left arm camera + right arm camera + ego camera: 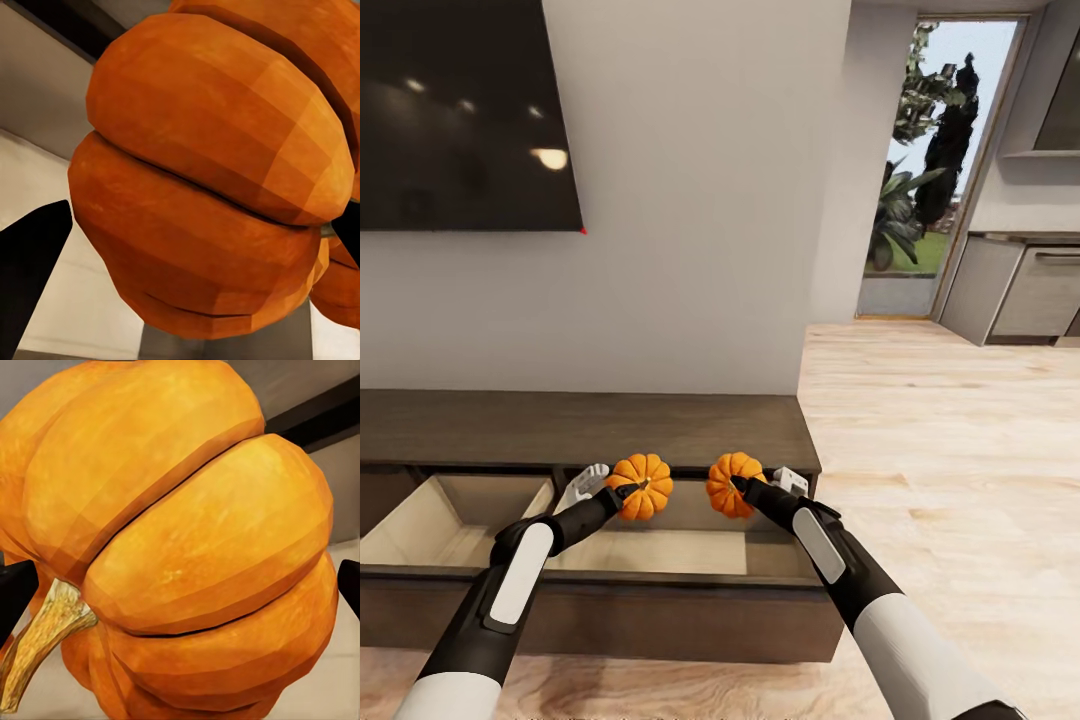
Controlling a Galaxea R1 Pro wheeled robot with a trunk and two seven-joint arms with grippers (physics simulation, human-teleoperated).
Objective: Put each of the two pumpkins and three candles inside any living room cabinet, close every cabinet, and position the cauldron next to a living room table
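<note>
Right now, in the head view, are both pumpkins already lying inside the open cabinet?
No, each pumpkin, left pumpkin and right pumpkin, is held in a gripper above the open cabinet.

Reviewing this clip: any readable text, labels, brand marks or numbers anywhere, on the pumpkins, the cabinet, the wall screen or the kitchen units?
None can be read.
Left pumpkin and right pumpkin: plain orange skin, no label.
Cabinet: bare dark wood, no marking.
Wall screen: dark, with light reflections and a small red dot at its lower corner, no logo legible.
Kitchen units: plain grey fronts, nothing written.
</note>
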